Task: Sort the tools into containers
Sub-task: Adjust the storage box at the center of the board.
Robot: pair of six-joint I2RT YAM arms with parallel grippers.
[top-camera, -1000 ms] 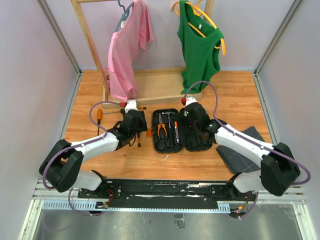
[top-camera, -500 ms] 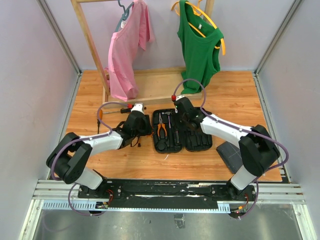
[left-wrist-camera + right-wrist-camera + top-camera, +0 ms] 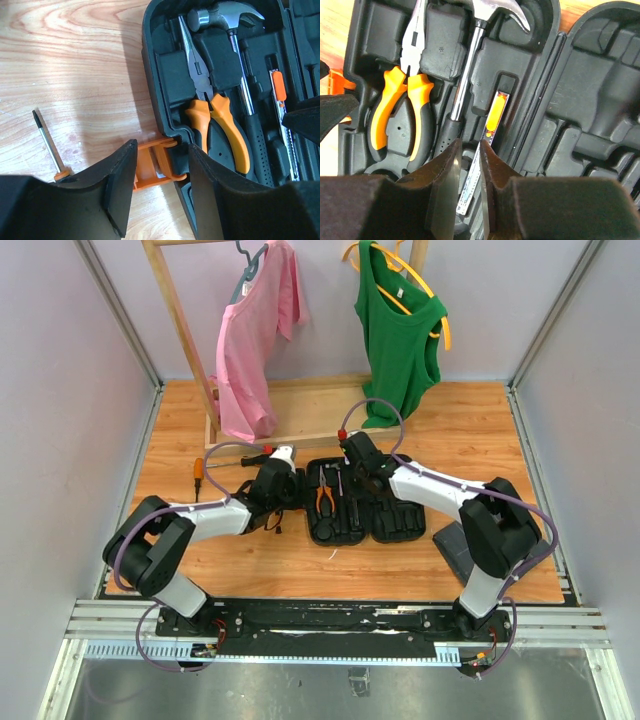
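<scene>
The black tool case point(image 3: 385, 520) lies open on the wooden floor. Its left half point(image 3: 170, 85) holds orange-handled pliers point(image 3: 220, 125), a black-handled hammer point(image 3: 235, 30) and a slim silver tool with an orange part point(image 3: 492, 117). My left gripper point(image 3: 159, 157) is open, with its fingers on either side of the orange latch point(image 3: 147, 167) at the case's left edge; in the top view it point(image 3: 288, 484) sits beside the case. My right gripper point(image 3: 470, 155) hovers over the left half with a narrow gap between its fingers. The silver tool shows in that gap; I cannot tell whether they touch it.
A screwdriver point(image 3: 47, 142) lies on the floor just left of the latch. Another orange-handled screwdriver point(image 3: 199, 475) lies further left. A dark grey tray point(image 3: 452, 540) is under the right arm. A wooden clothes rack point(image 3: 300, 425) with a pink shirt and a green top stands behind.
My right gripper has swung left from the case's right half to over its left half. My left gripper has moved right, up to the latch.
</scene>
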